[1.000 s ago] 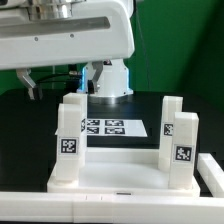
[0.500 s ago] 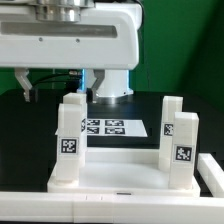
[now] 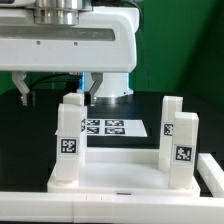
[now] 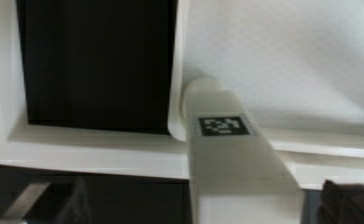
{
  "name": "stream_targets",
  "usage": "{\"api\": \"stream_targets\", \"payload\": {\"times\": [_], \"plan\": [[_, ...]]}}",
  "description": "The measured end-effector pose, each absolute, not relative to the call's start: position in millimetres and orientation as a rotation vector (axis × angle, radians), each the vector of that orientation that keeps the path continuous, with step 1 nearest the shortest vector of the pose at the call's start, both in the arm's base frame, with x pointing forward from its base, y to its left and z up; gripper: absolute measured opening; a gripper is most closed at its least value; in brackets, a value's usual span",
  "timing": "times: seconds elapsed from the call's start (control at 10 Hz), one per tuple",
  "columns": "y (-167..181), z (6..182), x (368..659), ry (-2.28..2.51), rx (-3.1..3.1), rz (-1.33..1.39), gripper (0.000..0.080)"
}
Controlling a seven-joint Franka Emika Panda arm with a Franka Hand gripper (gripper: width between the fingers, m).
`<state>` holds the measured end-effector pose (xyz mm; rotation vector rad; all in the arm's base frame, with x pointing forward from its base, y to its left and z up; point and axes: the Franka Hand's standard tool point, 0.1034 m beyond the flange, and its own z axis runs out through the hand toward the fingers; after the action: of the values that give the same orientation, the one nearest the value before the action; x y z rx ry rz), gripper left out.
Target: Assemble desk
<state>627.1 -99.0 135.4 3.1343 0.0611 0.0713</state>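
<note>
The desk point(image 3: 120, 160) sits upside down on the black counter point(image 3: 30, 120), tabletop point(image 3: 118, 178) flat and legs pointing up, which leaves the corner sockets reachable from above. Three legs show clearly in the exterior view: a near leg point(image 3: 68, 142) on that view's left, a near one point(image 3: 183, 148) on its right and a far right one point(image 3: 171, 118); a fourth seems to stand behind the near left leg, partly hidden. The marker board point(image 3: 112, 127) lies flat on the counter beyond the tabletop. The arm hangs over the left side, its fingers point(image 3: 92, 88) spread wide and empty, straddling the air above the left legs. In the wrist view a tagged leg point(image 4: 232, 150) runs up between the dark fingertips, untouched. My guess is the arm is lined up to close on that leg and seat or twist it tighter, but how firmly each leg is seated cannot be told
</note>
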Motion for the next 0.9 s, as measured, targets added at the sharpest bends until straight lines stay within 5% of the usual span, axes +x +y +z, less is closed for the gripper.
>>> {"api": "stream_targets", "payload": {"times": [0.6, 0.8, 0.9], "plan": [[-87.4, 120.8, 643.3, 0.108, 3.125, 0.083, 0.0649], [-89.1, 117.1, 641.3, 0.113, 3.123, 0.083, 0.0402], [-90.4, 114.5, 638.8, 0.123, 3.123, 0.077, 0.0402]]}}
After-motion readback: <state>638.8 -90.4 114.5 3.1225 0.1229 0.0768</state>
